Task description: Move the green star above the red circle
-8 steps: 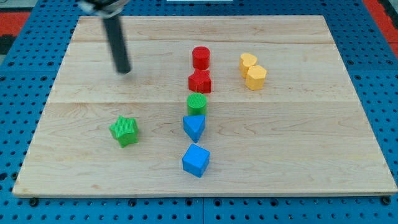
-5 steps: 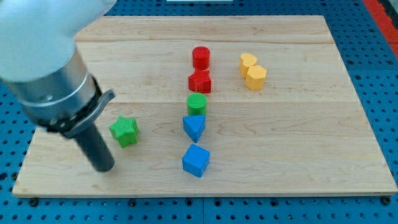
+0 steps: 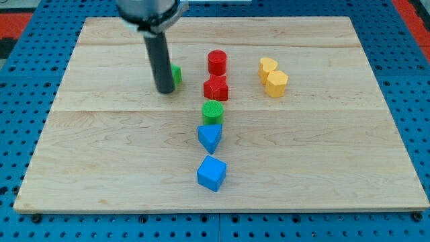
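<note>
— So, where on the wooden worktop (image 3: 101, 161)?
— Rod's tip (image 3: 164, 90) down, touching the green star block (image 3: 176, 74), mostly hidden behind the rod on the view's right.
— And the red circle block (image 3: 216, 62)?
— Further to the view's right of the tip, near, apart from the star.
— Hand?
— None fitted; just a dark rod.

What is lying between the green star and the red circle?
Nothing: in the camera view, only bare board separates the green star, mostly hidden behind my tip, from the red circle.
</note>
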Tool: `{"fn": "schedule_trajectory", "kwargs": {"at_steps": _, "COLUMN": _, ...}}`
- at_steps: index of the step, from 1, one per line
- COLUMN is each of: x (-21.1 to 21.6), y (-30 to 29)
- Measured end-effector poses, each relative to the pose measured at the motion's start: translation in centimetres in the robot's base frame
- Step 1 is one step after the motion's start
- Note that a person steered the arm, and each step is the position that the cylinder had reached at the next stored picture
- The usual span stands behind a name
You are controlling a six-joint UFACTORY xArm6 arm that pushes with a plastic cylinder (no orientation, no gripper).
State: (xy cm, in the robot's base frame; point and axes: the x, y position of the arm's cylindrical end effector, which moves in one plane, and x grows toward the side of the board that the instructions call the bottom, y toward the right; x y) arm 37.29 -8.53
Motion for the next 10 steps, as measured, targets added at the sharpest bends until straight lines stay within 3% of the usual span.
{"fn": "schedule_trajectory", "kwargs": {"at_steps": 1, "x": -5.6, "y": -0.4}}
{"fn": "schedule_trajectory", "kwargs": {"at_steps": 3, "x": -10.3, "y": -3.8}}
{"fn": "schedule_trajectory", "kwargs": {"at_steps": 5, "x": -12.1, "y": 0.8}}
{"fn": "schedule_trajectory", "kwargs": {"at_steps": 6, "x": -15.8, "y": 2.3}}
{"fn": "schedule_trajectory", "kwargs": {"at_steps": 7, "x": -16.5, "y": 5.1}}
{"fn": "schedule_trajectory", "kwargs": {"at_steps": 8, "x": -12.7, "y": 7.4}}
{"fn": "schedule_trajectory", "kwargs": {"at_steps": 10, "x": -11.3, "y": 0.7}}
